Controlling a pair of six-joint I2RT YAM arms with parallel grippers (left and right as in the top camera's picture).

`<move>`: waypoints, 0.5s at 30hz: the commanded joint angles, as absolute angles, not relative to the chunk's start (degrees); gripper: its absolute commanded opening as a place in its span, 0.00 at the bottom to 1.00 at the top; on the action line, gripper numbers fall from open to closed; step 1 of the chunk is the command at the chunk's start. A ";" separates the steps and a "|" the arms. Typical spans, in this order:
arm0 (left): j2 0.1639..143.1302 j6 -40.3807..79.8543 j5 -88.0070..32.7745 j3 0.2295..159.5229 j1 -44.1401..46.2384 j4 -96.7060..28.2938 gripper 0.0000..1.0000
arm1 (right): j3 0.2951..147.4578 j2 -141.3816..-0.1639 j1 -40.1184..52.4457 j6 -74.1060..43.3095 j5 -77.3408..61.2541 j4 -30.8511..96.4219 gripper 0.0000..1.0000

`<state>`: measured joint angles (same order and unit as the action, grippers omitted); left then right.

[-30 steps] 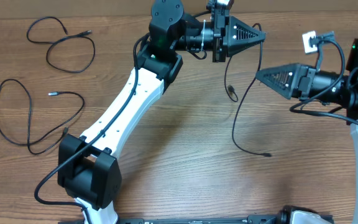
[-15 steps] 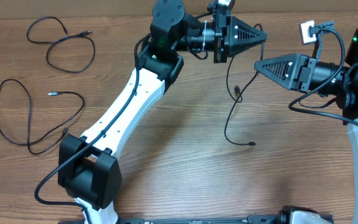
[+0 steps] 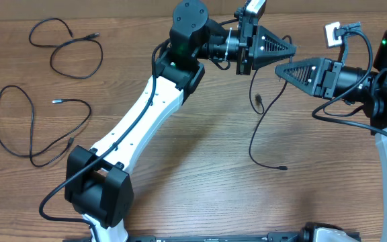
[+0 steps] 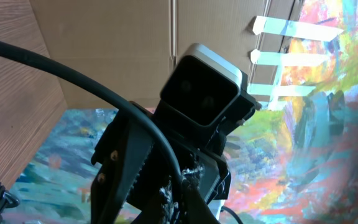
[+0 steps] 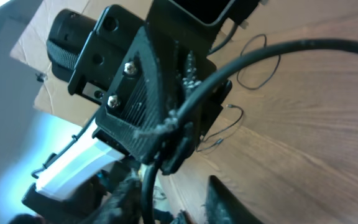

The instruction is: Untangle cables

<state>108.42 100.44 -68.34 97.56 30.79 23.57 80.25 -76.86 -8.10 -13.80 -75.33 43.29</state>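
Just beside the left gripper [image 3: 289, 48], almost tip to tip with it, the right gripper [image 3: 279, 70] hangs above the tabletop [image 3: 193, 181]. The left fingers are pressed together on the hanging cable [image 3: 251, 144]. The cable drops below the left gripper in two strands: one ends in a small plug close under it, and the other curves further down to a plug hanging in the air. In the right wrist view the right fingers [image 5: 227, 199] are blurred but seem spread, with the strand running between them. Far left of the left gripper, a looped cable [image 3: 101, 55] and a second cable [image 3: 90, 114] lie loose.
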 commanded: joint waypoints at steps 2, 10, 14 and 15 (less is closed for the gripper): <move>107.68 100.75 -69.47 98.63 30.76 23.81 0.04 | 81.12 -76.07 -7.66 -13.87 -75.09 43.40 0.20; 107.68 100.68 -69.47 98.63 30.76 23.83 0.12 | 81.12 -76.07 -7.33 -17.15 -75.09 43.38 0.04; 107.68 93.01 -69.45 98.63 30.55 23.79 0.48 | 81.12 -76.07 -5.98 -17.80 -74.89 43.38 0.04; 107.68 90.56 -69.45 98.63 30.33 23.79 0.61 | 81.12 -76.07 -5.54 -17.85 -74.15 43.40 0.04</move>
